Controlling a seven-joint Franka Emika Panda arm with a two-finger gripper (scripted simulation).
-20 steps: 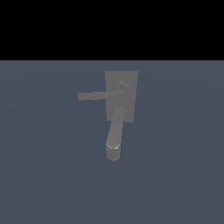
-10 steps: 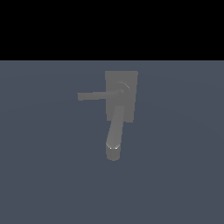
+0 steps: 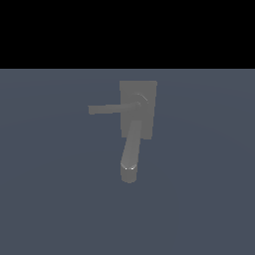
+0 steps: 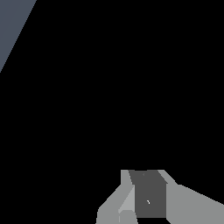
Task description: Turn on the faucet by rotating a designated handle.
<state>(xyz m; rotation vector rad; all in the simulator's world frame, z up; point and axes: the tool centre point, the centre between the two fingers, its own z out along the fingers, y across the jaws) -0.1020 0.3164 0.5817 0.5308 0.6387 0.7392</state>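
The faucet (image 3: 138,107) is a matte grey block standing on the blue-grey floor in the exterior view. Its thick rounded spout (image 3: 130,154) reaches toward the camera. The handle (image 3: 105,109), a thin flat bar, sticks out level toward the exterior view's left. No arm or gripper shows in the exterior view. In the wrist view only grey parts of my gripper (image 4: 148,192) show at the frame's edge against black, with nothing held. How far its jaws stand apart is not readable. The faucet is out of the wrist view.
The blue-grey floor (image 3: 199,199) spreads around the faucet, under a black band at the back. A sliver of the same floor (image 4: 13,26) shows in a corner of the wrist view.
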